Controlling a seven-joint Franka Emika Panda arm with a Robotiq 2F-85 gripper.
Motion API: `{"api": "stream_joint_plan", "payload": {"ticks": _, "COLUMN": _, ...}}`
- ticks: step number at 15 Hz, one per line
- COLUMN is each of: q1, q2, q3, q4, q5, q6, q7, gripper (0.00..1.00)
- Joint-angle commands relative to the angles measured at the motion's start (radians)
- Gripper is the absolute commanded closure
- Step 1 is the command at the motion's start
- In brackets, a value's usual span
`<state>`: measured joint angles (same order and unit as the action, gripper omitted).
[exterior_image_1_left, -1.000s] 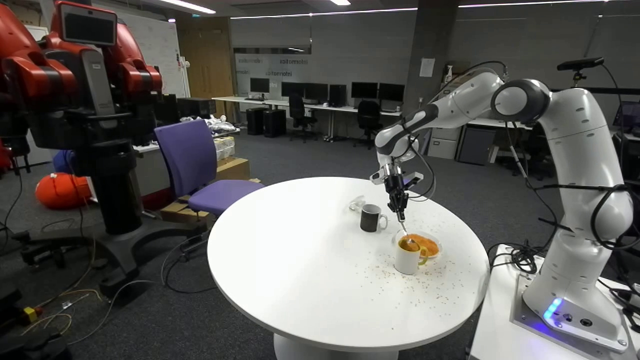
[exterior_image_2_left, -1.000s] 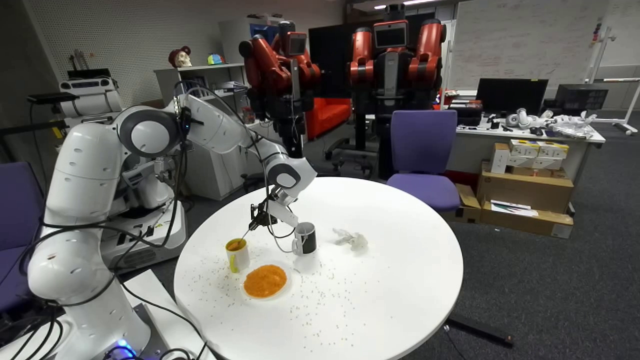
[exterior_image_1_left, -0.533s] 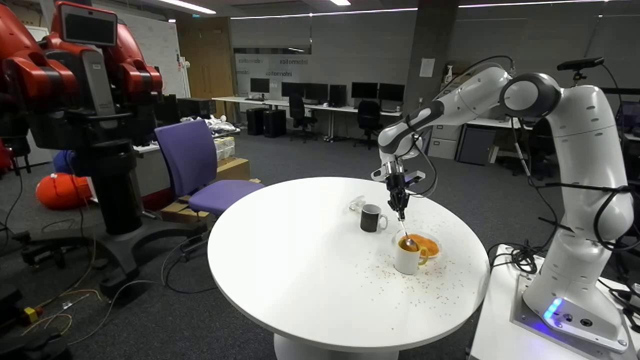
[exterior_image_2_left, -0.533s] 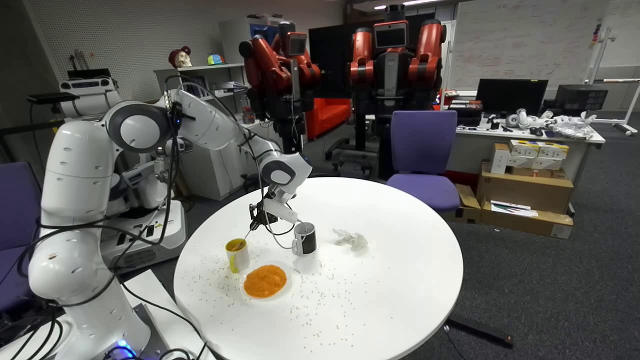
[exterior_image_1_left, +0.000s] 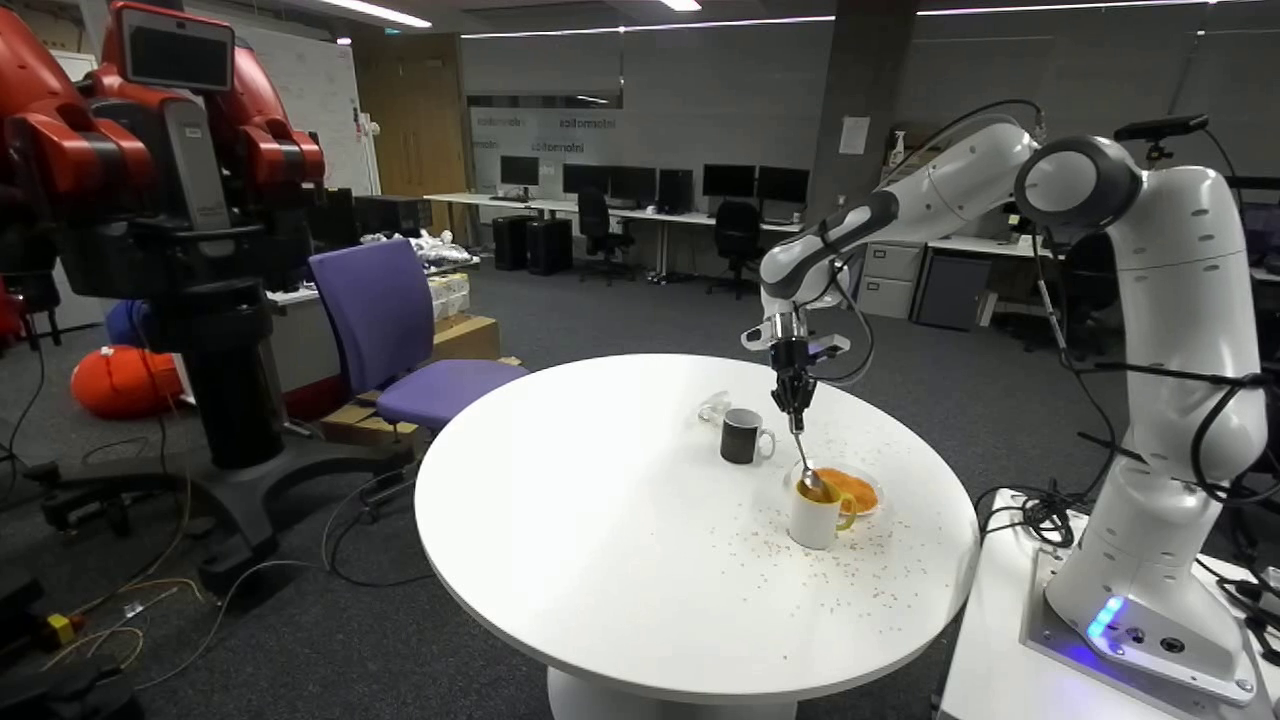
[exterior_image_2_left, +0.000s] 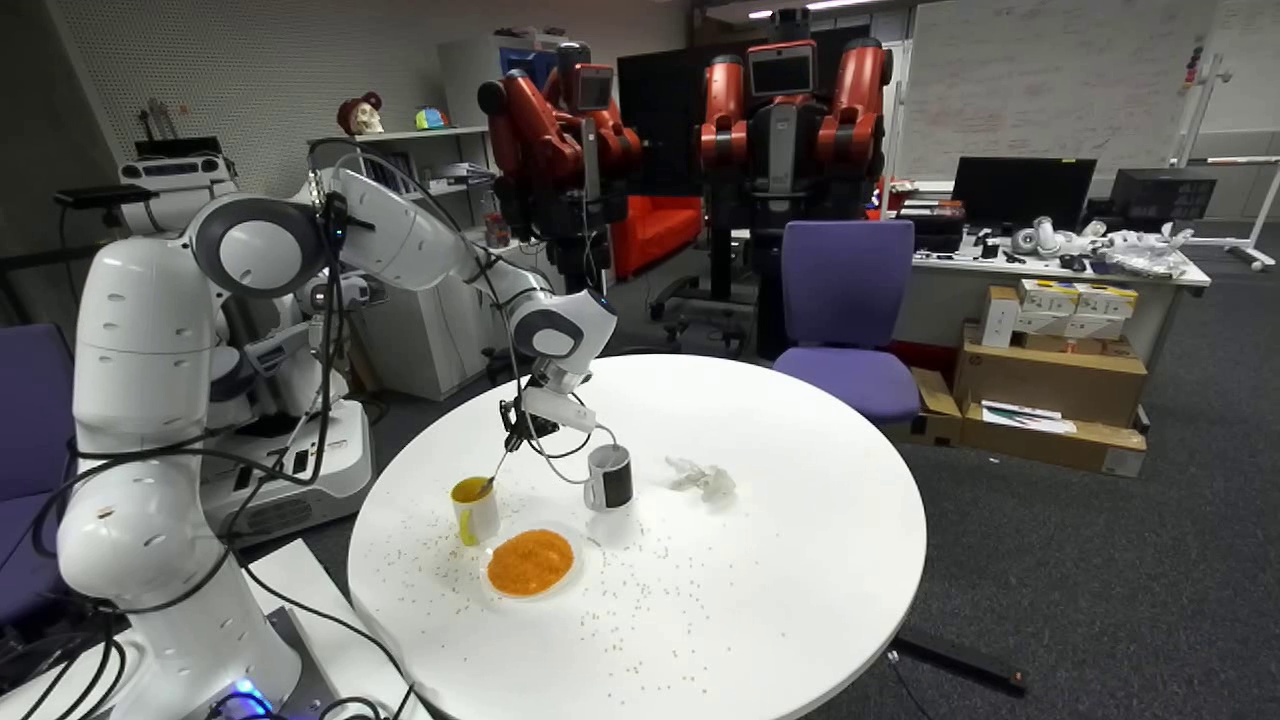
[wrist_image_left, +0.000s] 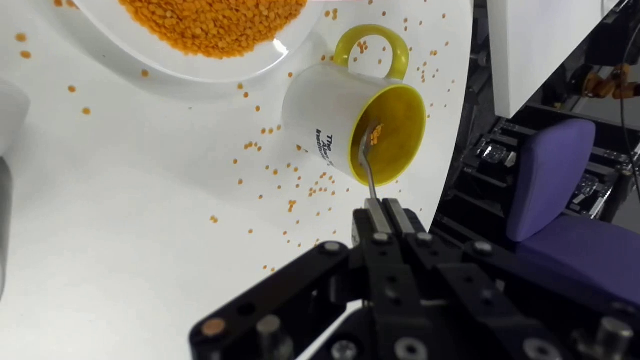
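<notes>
My gripper (wrist_image_left: 384, 201) is shut on the handle of a metal spoon (wrist_image_left: 368, 167). The spoon slants down from the fingertips, and its bowl is inside the mouth of a white mug (wrist_image_left: 325, 110) with a yellow inside and handle. A few orange lentils show by the spoon's bowl in the mug; the mug's bottom is not clearly seen. In both exterior views the gripper (exterior_image_1_left: 796, 428) (exterior_image_2_left: 512, 445) is just above the upright mug (exterior_image_1_left: 812, 525) (exterior_image_2_left: 478, 520). Beside the mug is a white plate (wrist_image_left: 200, 74) with a heap of orange lentils (exterior_image_2_left: 530, 562).
A black and white mug (exterior_image_1_left: 738, 440) (exterior_image_2_left: 618, 480) stands near the gripper. Crumpled clear plastic (exterior_image_2_left: 705, 480) lies beyond it. Loose lentils are scattered on the round white table (exterior_image_1_left: 580, 560). A purple chair (exterior_image_2_left: 848, 300) stands at the table's edge.
My gripper has risen slightly, and the spoon has shifted and changed its slant within the mug's mouth. The arm's elbow has drawn back toward the base. The mugs and plate have not moved.
</notes>
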<state>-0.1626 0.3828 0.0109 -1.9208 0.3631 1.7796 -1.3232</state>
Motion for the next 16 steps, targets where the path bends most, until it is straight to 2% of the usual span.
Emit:
{"api": "stream_joint_plan", "payload": {"ticks": 1, "q1": 0.018, "q2": -0.082, "q3": 0.005, "q4": -0.076, "q5": -0.025, "q6": 0.064, "q7": -0.009, "gripper": 0.99}}
{"api": "stream_joint_plan", "payload": {"ticks": 7, "q1": 0.038, "q2": -0.180, "q3": 0.000, "q4": -0.151, "q5": -0.063, "q6": 0.087, "q7": -0.012, "gripper": 0.99}}
{"api": "stream_joint_plan", "payload": {"ticks": 16, "q1": 0.035, "q2": -0.302, "q3": -0.029, "q4": -0.212, "q5": -0.045, "q6": 0.059, "q7": -0.023, "gripper": 0.99}}
